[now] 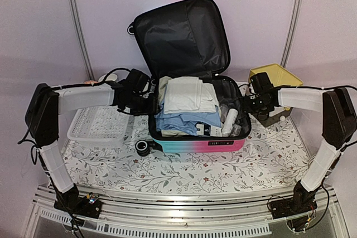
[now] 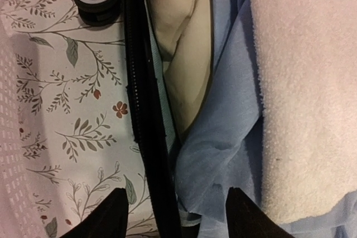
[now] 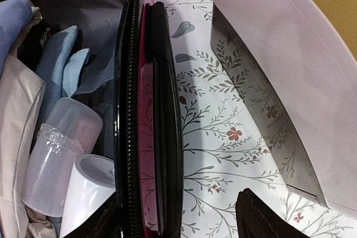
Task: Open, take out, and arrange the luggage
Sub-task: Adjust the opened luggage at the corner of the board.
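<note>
The luggage point(image 1: 195, 144), pink-to-turquoise, lies open with its black-lined lid point(image 1: 181, 37) raised against the back wall. It is packed with a white towel point(image 1: 187, 94), a blue garment point(image 1: 184, 120) and bottles point(image 1: 230, 120). My left gripper point(image 1: 146, 103) is at the left rim. In the left wrist view it point(image 2: 177, 215) is open and straddles the black zipper rim point(image 2: 142, 110) and the blue garment point(image 2: 223, 137). My right gripper point(image 1: 247, 107) is open at the right wall. Its point(image 3: 184, 221) jaws straddle the zipper rim point(image 3: 127, 110) and the side handle point(image 3: 165, 110), one finger inside, one outside.
A white perforated basket point(image 1: 97, 126) stands left of the luggage, close to the left arm. A yellow-topped box point(image 1: 276, 76) stands right of it, its wall point(image 3: 279, 43) near my right gripper. A wheel point(image 1: 143, 147) juts out at the front left corner. The floral cloth point(image 1: 184, 174) covers the table.
</note>
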Tool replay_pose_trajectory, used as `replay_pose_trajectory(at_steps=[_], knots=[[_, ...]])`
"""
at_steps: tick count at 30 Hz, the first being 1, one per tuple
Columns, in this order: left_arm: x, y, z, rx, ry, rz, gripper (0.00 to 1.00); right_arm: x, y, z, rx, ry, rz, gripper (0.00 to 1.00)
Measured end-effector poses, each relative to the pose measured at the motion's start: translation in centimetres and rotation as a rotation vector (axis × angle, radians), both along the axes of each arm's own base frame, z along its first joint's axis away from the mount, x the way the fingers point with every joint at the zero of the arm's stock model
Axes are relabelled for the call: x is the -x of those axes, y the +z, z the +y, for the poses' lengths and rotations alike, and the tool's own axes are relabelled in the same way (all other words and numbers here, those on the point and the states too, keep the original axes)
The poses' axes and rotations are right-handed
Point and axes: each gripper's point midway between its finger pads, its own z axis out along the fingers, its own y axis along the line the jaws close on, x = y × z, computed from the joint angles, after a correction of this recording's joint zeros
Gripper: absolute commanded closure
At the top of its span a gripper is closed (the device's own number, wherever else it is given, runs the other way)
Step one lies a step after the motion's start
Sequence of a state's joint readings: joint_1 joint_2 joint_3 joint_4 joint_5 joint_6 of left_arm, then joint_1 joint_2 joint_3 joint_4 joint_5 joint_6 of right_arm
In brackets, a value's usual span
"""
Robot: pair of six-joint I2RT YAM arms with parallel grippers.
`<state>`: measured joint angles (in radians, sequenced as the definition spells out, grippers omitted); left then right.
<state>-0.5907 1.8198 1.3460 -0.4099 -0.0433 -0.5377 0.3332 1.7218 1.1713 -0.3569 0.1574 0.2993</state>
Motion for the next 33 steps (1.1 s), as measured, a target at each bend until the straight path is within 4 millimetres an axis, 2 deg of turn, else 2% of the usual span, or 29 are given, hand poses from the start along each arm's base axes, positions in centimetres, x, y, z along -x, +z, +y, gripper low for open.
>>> replay_pose_trajectory(at_steps=[4, 7, 12, 16, 19, 22, 33], knots=[[-0.2, -0.3, 0.4, -0.018, 0.023, 0.004, 0.54, -0.2, 0.0, -0.1, 0.008, -0.007, 0.010, 0.36], [-0.3, -0.6, 0.9, -0.041, 0.047, 0.009, 0.67, -1.2, 0.4, 0.1, 0.012, -0.014, -0.001, 0.42], [-1.0, -1.4, 1.1, -0.075, 0.076, 0.017, 0.90, -2.3, 0.4, 0.5, 0.009, -0.021, -0.002, 0.61], [-1.2, -1.4, 0.9, -0.100, 0.078, 0.030, 0.99, -2.8, 0.2, 1.2, 0.000, -0.013, 0.005, 0.78], [-1.2, -1.4, 1.0, -0.109, 0.086, 0.043, 1.00, -3.5, 0.1, 1.7, -0.005, -0.005, 0.007, 0.90], [-1.3, -1.4, 1.0, -0.117, 0.085, 0.053, 1.00, -3.9, 0.1, 2.1, -0.001, 0.000, 0.015, 0.96], [-3.3, -1.5, 1.1, -0.120, 0.095, 0.050, 1.00, -5.8, 0.1, 2.1, 0.040, -0.016, 0.028, 0.98]])
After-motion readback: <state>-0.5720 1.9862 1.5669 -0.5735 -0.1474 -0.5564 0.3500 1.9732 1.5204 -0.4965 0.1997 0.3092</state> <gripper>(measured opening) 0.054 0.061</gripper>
